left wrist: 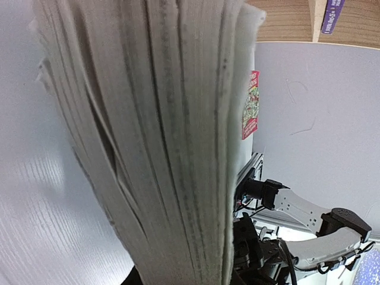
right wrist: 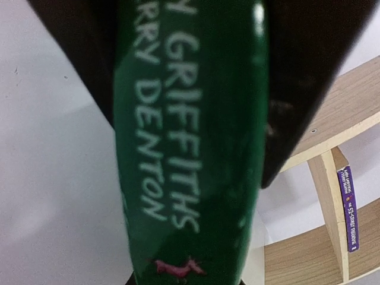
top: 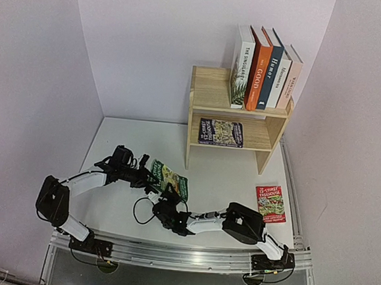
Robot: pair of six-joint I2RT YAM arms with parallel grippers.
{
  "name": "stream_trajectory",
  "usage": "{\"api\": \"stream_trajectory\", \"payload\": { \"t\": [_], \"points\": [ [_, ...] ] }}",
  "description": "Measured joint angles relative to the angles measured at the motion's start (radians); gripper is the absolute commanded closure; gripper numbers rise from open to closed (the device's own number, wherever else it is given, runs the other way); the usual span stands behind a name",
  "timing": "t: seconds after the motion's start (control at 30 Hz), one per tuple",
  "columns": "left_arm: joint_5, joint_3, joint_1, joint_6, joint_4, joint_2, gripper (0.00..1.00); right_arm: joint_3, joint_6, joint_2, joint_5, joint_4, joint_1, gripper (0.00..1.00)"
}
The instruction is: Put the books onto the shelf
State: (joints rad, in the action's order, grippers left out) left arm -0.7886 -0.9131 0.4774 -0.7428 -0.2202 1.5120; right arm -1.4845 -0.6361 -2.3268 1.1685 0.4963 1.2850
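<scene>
the green book (top: 172, 179) is hanging tilted between the two arms, just over the white table (top: 233, 185) at its near left-centre, in front of and to the left of the shelf (top: 211, 85) and apart from it. the left gripper (top: 150, 174) is clenching the book's left edge; in the left wrist view the pale page edges are filling nearly the whole frame, running down into the dark jaws at the bottom. the right gripper (top: 171, 199) is grasping the same book from the near side; in its wrist view the dark fingers (right wrist: 309, 71) are pressing against both sides of the glossy green spine with its white author lettering. five books are standing upright on the shelf's top board, crowding its right half: the palm-leaf book (top: 241, 67), the orange book (top: 257, 72), the navy book (top: 271, 69), a white book (top: 281, 77) and a pale pink book (top: 292, 74) leaning at the end. the blue book (top: 221, 132) is lying flat on the lower board. the red book (top: 271, 203) is lying face up on the table, to the right, in front of the shelf's right leg.
</scene>
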Motion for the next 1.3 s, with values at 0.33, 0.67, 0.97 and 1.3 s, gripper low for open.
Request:
{"api": "stream_trajectory", "payload": {
  "t": [0.33,0.67,0.97,1.3],
  "points": [
    [-0.053,-0.001,-0.110,0.040,0.001,-0.094,0.00,0.110,0.127,0.211,-0.198,-0.307,-0.027,1.00],
    [0.076,-0.154,-0.222,0.386,-0.204,-0.309,0.00,0.004,0.389,0.669,-0.655,-1.033,-0.117,1.00],
    [0.148,-0.127,-0.221,0.485,-0.228,-0.375,0.00,-0.425,0.225,0.693,-0.559,-1.512,-0.134,1.00],
    [0.191,-0.109,-0.221,0.508,-0.249,-0.375,0.00,-0.483,-0.266,0.681,-0.390,-1.461,-0.389,1.00]
  ]
}}
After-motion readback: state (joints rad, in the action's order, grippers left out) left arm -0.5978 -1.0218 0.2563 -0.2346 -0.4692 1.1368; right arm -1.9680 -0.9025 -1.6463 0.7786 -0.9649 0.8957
